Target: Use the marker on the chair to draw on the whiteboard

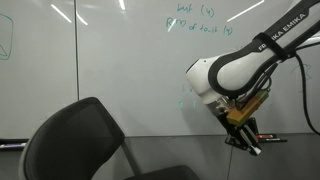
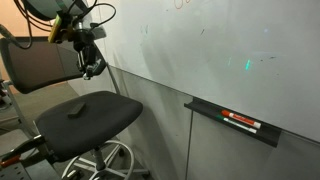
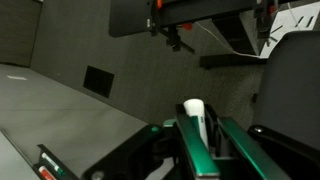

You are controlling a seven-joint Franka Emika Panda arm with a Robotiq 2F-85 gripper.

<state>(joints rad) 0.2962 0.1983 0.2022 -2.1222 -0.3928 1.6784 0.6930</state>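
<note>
Half done, seemingly: clamps the marker [image 3: 195,109] in the tool [image 2: 90,68], clear of the chair [image 2: 95,122], away from the whiteboard [image 2: 210,40].

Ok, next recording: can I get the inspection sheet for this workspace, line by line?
Surface: whiteboard, glossy, with green handwriting near the top and light reflections.
Job's things: chair stands in front of the board; a white-tipped marker sits between the fingers in the wrist view.
Clutter: tray mounted under the board, with markers lying in it.
Grippers: gripper appears shut on the marker, up beside the chair's backrest; no contact with the board.
Cables: cable hangs by the arm.
Surroundings: grey wall below the board.
</note>
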